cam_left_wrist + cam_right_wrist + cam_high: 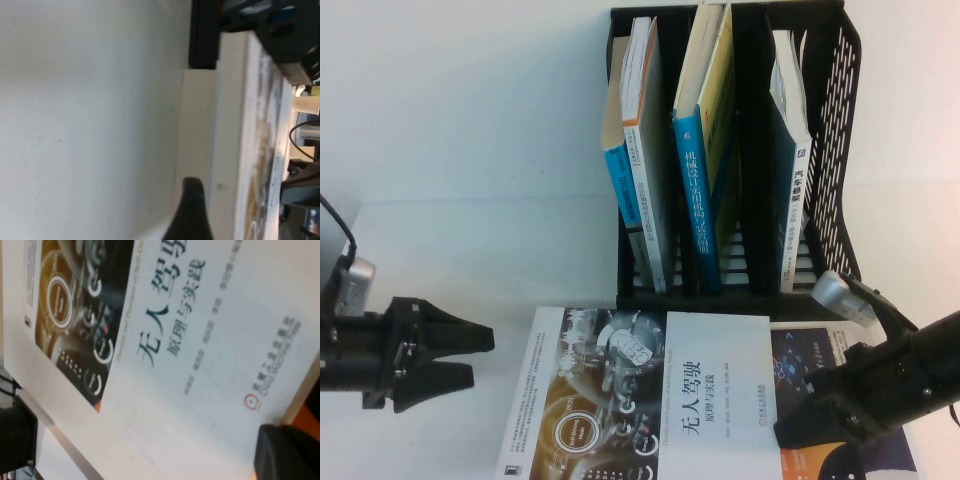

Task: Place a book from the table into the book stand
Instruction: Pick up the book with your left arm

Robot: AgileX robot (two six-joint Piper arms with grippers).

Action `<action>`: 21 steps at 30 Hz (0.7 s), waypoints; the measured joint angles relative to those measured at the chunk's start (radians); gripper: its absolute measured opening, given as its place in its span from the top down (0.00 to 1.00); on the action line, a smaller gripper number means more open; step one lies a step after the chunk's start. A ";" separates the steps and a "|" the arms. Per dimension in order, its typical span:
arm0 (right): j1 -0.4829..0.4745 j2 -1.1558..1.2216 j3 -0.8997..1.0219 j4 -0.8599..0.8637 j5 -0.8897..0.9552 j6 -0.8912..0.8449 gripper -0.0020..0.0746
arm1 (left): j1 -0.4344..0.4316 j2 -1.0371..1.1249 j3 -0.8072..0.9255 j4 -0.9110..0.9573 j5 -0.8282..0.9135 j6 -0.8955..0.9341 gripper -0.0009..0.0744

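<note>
Book (650, 395) lies at the table's (470, 150) front edge; our left gripper (455, 357) gapes wide beside it, right gripper (820, 425) is at its right edge, grip unclear — we have yet to lift it toward the stand (835, 120).

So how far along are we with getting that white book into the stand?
Early stage. Nothing is done: the book lies flat on the table in front of the book stand, on top of a dark book. In hand: the right gripper is at its right edge, grip unclear; the left gripper is open, left of it. Left: lifting, turning upright, slotting.
</note>
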 joint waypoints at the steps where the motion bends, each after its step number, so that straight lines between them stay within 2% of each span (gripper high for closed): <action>1: 0.000 0.000 0.000 0.000 0.005 0.000 0.98 | -0.005 0.016 0.000 -0.005 0.000 0.002 0.28; 5: 0.001 0.000 0.000 0.000 0.009 -0.004 0.98 | -0.052 0.089 0.000 -0.022 0.000 0.049 0.25; 17: 0.001 0.000 0.000 -0.002 0.009 -0.005 0.98 | -0.210 0.189 0.000 -0.113 0.000 0.169 0.25; 19: 0.001 0.000 0.000 -0.004 0.009 -0.005 0.98 | -0.225 0.189 0.000 -0.115 0.000 0.171 0.30; 20: 0.001 0.000 0.000 -0.004 0.009 -0.005 0.98 | -0.228 0.189 0.000 -0.115 0.000 0.171 0.37; 21: 0.001 0.000 0.000 -0.006 0.009 -0.005 0.98 | -0.228 0.189 0.000 -0.117 0.000 0.173 0.49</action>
